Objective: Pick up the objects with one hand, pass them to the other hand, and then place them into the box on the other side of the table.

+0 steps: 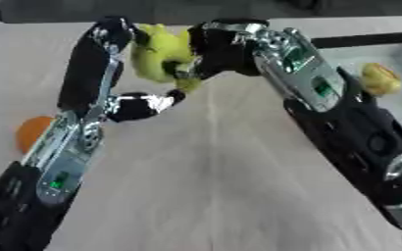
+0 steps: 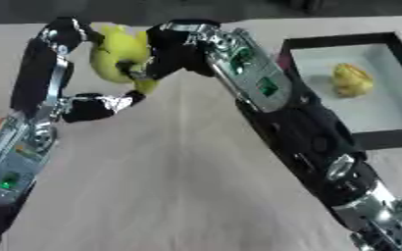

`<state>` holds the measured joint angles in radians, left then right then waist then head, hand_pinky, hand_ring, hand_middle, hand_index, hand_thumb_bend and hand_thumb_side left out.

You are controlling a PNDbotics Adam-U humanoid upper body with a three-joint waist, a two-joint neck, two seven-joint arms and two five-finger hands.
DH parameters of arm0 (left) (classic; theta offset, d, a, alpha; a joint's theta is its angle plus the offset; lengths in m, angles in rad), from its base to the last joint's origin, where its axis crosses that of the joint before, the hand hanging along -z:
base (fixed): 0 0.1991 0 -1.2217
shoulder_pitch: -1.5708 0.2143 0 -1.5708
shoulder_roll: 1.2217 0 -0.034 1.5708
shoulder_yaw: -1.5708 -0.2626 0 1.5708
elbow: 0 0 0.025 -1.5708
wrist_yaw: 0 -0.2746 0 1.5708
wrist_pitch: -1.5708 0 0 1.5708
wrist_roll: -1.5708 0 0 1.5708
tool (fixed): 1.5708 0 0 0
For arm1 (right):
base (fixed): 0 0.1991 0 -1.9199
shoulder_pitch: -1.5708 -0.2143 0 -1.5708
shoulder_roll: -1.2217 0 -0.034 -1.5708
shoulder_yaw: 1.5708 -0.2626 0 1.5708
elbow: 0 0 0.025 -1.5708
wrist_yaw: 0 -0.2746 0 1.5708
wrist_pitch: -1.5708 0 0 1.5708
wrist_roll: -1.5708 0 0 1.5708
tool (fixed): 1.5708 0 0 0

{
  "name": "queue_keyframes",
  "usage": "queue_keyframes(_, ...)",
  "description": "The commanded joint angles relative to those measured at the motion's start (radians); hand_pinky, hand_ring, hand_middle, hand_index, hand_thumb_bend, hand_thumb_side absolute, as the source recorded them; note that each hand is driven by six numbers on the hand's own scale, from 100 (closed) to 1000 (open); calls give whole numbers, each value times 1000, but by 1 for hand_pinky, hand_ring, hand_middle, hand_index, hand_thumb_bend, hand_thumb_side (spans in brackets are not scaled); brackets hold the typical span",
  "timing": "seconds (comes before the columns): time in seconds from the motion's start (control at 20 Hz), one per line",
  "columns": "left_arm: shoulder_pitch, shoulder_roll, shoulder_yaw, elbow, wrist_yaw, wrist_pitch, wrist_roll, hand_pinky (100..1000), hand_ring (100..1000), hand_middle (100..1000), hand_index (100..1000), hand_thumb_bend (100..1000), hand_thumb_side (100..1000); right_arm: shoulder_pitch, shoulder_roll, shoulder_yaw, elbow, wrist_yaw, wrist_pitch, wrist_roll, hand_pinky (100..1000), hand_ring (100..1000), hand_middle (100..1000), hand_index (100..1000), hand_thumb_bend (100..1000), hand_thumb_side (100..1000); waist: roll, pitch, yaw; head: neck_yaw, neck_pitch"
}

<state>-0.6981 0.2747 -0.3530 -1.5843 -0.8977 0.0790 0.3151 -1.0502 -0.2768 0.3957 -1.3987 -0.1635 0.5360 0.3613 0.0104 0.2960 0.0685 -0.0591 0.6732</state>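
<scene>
On the pale table (image 1: 213, 186) we noted an orange object (image 1: 31, 131) at the left edge, partly behind the left forearm. Farther back, at the right side, the box (image 2: 324, 43) held a yellow item (image 2: 352, 79). At the far centre, above the table, the left hand (image 1: 101, 44) and right hand (image 1: 217, 49) met on a yellow-green toy (image 1: 160, 51), fingers of the right curled round it, those of the left spread open.
</scene>
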Motion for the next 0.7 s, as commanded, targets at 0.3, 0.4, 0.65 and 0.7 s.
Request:
queue_keyframes(0.3,12,56,32,-23,-18,85,15,771,790,744,889,1000,274,3,-81,-42,-16,-12,-11,-10,797,609,350,469,224,100,3,-28,-8,-3,-4)
queue_keyframes(0.4,20,68,38,-28,-12,93,22,771,789,744,888,1000,278,13,-99,-51,-20,-22,-10,-19,796,609,350,469,224,100,3,-28,-10,-4,-4)
queue_keyframes(0.65,38,106,54,-32,-1,110,32,768,784,738,879,1000,289,40,-160,-74,-37,-45,-10,-38,797,610,354,473,213,100,3,-30,-14,-13,-1)
queue_keyframes(0.7,42,117,57,-32,2,112,33,766,782,735,872,1000,294,47,-179,-81,-41,-50,-11,-44,797,611,356,475,205,100,3,-30,-16,-17,-1)
